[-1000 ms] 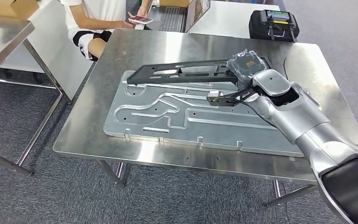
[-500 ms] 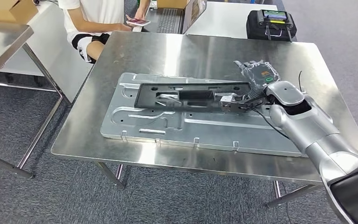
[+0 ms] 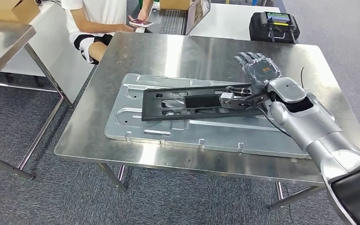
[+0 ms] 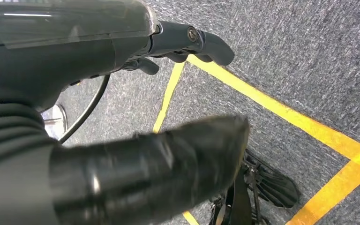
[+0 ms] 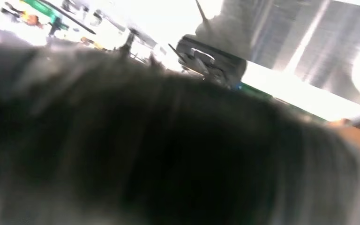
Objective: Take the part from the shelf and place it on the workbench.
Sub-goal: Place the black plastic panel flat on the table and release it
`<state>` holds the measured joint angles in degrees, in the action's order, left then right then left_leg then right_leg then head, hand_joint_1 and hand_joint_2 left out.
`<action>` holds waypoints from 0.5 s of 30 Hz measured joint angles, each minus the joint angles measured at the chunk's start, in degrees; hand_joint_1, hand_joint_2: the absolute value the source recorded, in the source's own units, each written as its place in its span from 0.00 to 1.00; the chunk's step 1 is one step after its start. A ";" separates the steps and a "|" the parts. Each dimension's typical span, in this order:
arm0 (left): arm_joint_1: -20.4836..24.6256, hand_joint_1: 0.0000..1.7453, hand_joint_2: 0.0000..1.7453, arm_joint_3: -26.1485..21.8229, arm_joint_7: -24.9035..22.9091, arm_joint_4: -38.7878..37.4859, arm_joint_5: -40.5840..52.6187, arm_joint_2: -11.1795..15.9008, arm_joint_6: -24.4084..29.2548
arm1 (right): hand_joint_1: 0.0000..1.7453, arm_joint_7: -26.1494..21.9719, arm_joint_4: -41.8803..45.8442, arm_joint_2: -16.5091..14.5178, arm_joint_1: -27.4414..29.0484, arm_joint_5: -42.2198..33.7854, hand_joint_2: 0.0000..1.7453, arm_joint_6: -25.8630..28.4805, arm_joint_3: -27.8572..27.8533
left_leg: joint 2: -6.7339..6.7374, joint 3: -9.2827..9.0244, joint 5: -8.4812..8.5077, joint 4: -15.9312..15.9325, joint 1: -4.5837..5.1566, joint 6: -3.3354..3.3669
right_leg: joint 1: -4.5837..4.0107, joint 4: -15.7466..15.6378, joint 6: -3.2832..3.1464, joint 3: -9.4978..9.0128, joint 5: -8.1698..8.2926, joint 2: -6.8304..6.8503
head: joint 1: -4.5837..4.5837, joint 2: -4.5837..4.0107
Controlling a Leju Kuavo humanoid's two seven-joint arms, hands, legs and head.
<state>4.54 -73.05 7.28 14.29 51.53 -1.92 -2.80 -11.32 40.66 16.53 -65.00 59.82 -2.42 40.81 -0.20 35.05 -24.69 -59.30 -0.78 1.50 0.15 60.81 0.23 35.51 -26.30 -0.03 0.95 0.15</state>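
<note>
We see the long flat black plastic frame part (image 3: 194, 101) lying on top of a large embossed silver metal panel (image 3: 192, 129), which rests on the stainless steel workbench (image 3: 168, 51). The part runs lengthwise across the panel, slightly tilted, one end toward our right hand (image 3: 258, 69). That hand sits just beyond the part's near end, palm down over the bench, fingers spread and straight, grasping nothing; whether its thumb side touches the part's end we cannot tell. The right wrist view is too blurred to add anything. Our left hand (image 4: 122, 93) hangs over grey carpet marked with yellow tape lines (image 4: 281, 112), fingers open and extended with nothing in them. A seated person (image 3: 98, 18) holds a phone (image 3: 141, 22) beyond the bench.
</note>
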 joint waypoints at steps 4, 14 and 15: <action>0.10 0.00 0.00 -0.01 0.00 -0.02 -0.06 -0.05 -0.10 | 0.00 0.07 -0.14 0.32 -0.54 0.25 0.00 -0.22 -0.05 | 0.08 0.97 0.90 0.32 -0.11 0.93 | 0.29 11.44 0.93 3.91 -7.78 0.01 | -0.03 0.00; 0.08 0.00 0.00 0.00 -1.25 -0.07 1.67 -0.99 0.41 | 0.00 -0.33 -0.56 0.40 -3.19 1.49 0.00 -1.75 0.14 | -0.07 2.82 3.40 0.48 -0.05 -1.17 | -0.34 -2.40 -0.67 -4.78 -1.51 0.12 | 0.02 0.00; 0.10 0.00 0.00 0.00 -1.31 -0.08 1.71 -1.10 0.43 | 0.00 -0.35 -0.61 0.25 -3.39 1.49 0.00 -1.80 0.24 | -0.09 3.19 2.68 0.01 -0.04 -1.44 | -0.18 -2.70 -1.08 -4.49 -0.94 0.22 | 0.02 0.00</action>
<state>4.64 -73.05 5.97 14.22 53.24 -3.02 -2.38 -11.67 40.06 16.78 -68.39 61.31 -4.22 41.05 -0.29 38.24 -22.01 -59.29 -0.82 0.06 -0.04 58.11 -0.85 31.02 -27.24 0.19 0.97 0.15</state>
